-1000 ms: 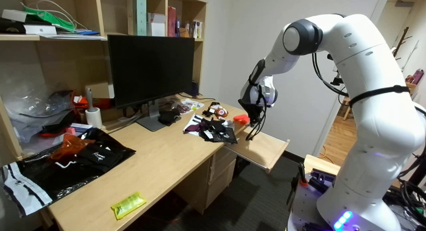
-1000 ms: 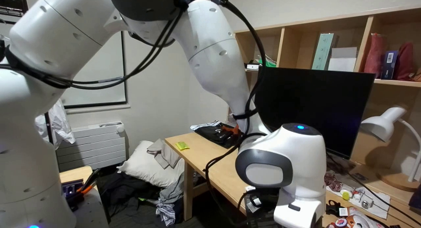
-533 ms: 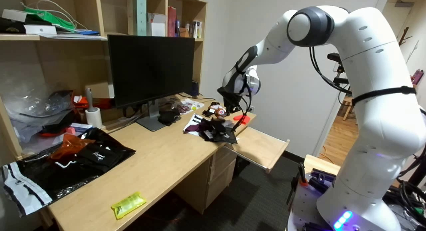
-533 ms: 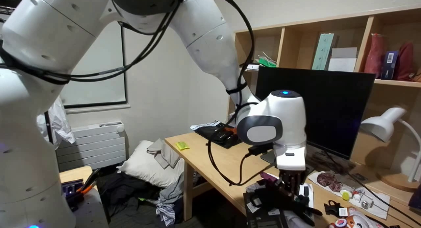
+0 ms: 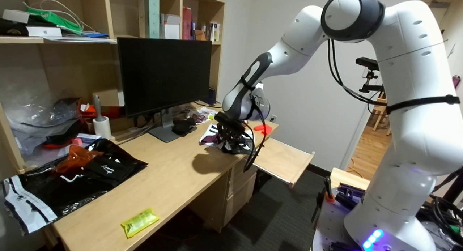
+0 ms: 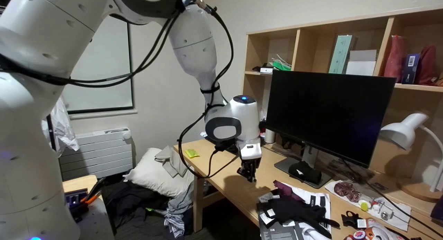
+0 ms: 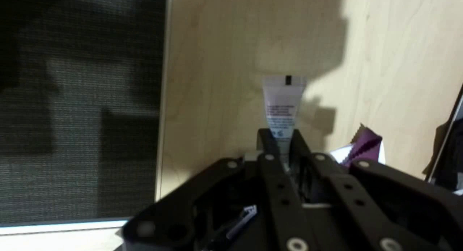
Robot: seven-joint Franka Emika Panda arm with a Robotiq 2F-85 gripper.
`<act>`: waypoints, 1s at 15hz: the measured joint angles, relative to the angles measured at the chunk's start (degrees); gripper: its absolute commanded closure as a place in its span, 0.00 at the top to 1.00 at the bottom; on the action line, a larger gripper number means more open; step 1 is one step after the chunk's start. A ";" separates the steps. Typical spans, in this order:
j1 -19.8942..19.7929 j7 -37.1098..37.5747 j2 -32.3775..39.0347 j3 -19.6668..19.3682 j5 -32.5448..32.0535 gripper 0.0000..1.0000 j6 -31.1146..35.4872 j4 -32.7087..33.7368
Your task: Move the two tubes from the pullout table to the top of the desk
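If you check the wrist view, the gripper [image 7: 281, 135] is clamped on a tube [image 7: 283, 104], so yeah, it's definitely holding one. It's a white one with a black mark on the flat end, and that end pokes out of the grip, pointing away from the gripper. There's small print on it as well, but it's too blurry for me to read. As for where it is: up in the air over the desk [image 5: 162, 175], above a bare patch close to the front edge. Both exterior views have the gripper hanging over the desk, though the tube's too tiny for me to make out in those.

Near that spot there's some purple cloth [image 6: 286, 189] piled up with black cloth [image 6: 297, 209]. The pullout [image 5: 285, 158] sticks out from under the front edge, above the drawers [image 5: 240, 199], and a red thing [image 5: 268, 130] is up on the desk near the corner at that end. Way over at the opposite end, a green packet [image 5: 140, 222] lies close to the front edge, and a black bag [image 5: 83, 189] hangs past the end edge, with a white roll [image 5: 102, 128] standing just behind it. The monitor [image 6: 330, 119] stands toward the back edge, and there's a lamp [image 6: 403, 131] back there too, nearer the drawer end.
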 measured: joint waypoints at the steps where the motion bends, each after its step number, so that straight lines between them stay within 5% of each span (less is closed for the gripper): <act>1: -0.06 -0.39 -0.47 0.75 0.30 0.13 0.45 -0.90; 9: 0.23 -1.37 0.29 -0.30 1.38 0.09 0.63 -0.62; 15: 6.09 -0.48 5.46 -0.21 1.63 0.09 4.74 5.36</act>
